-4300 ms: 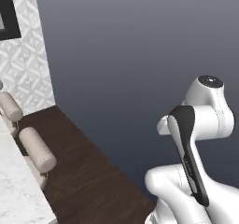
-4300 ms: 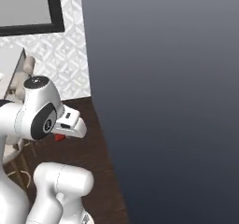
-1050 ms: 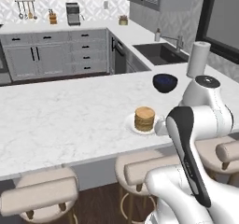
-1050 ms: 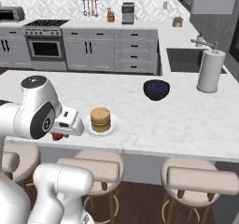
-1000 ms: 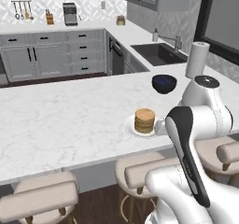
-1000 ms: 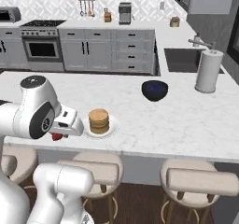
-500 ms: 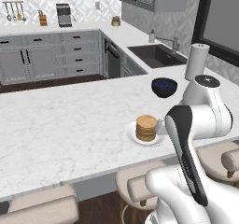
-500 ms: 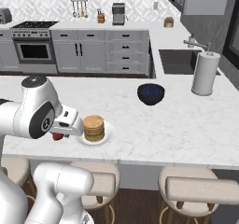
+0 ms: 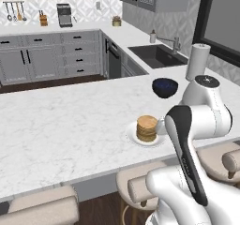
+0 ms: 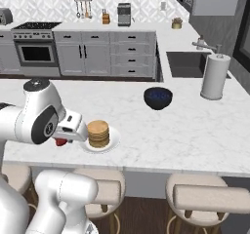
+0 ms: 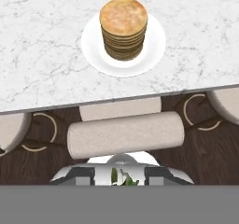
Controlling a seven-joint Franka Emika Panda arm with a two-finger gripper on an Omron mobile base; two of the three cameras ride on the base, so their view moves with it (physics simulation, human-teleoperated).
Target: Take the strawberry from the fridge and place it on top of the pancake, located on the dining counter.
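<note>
Right base view: strawberry [image 10: 61, 142], a red roundish bit with no readable long axis, sits pinched in the hand [image 10: 64, 139], just left of the pancake [image 10: 98, 133] stack on its white plate [image 10: 111, 143]. Marble surface [image 10: 185, 130] underneath; beige stools [image 10: 207, 198] below, sink [image 10: 188, 64] behind.

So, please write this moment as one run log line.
jaws: shut on strawberry | pancakes: on plate, bare top | next: place strawberry

No legible text, label, brand, number or sign on anything here.
</note>
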